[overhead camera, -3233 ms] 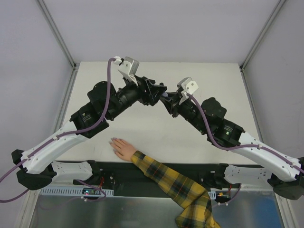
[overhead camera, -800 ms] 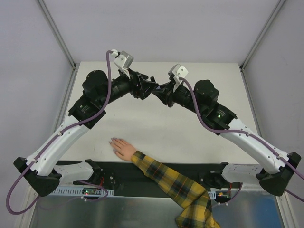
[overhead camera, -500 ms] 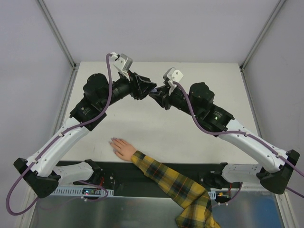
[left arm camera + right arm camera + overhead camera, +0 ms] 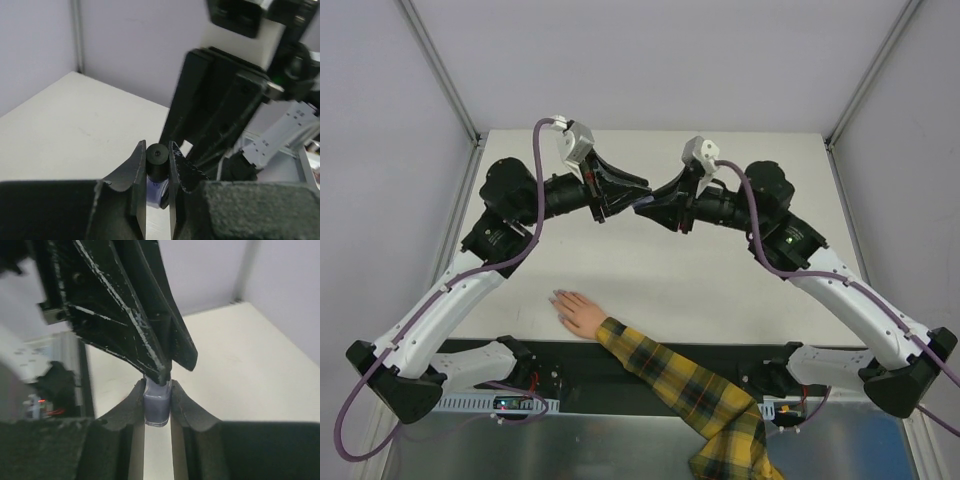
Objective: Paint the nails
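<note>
Late stage — left gripper (image 4: 157,150) clamps the black cap (image 4: 157,159), right gripper (image 4: 157,390) pinches the purple polish bottle (image 4: 157,409) — nails (image 4: 557,296) look painted.

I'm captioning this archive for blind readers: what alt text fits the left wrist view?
The left gripper clamps the black cap of a purple bottle over a pale table. The right gripper, large and dark, meets it from behind.
</note>
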`<move>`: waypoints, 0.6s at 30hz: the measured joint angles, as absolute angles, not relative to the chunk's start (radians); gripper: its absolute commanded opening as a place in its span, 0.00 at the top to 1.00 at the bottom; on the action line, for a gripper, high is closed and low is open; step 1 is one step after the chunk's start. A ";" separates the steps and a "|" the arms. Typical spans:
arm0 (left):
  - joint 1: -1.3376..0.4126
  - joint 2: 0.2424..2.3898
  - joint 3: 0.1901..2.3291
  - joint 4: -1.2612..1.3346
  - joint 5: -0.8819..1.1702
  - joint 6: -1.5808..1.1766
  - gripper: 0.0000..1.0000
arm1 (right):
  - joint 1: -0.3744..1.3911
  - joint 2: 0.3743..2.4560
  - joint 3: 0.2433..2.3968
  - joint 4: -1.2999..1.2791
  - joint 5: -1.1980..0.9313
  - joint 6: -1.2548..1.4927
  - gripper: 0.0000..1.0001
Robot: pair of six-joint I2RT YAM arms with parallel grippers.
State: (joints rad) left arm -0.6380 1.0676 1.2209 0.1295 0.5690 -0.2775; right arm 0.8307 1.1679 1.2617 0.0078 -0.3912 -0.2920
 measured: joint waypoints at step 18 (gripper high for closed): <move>-0.594 1.080 1.240 0.277 1.035 -0.390 0.10 | 0.630 1.247 1.279 0.274 -1.109 0.089 1.00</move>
State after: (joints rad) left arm -0.5941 1.0798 1.2396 0.2768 1.0348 -0.3901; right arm 0.6304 1.2469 1.2789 0.2745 -1.1088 0.0887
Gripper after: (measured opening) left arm 0.762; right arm 0.224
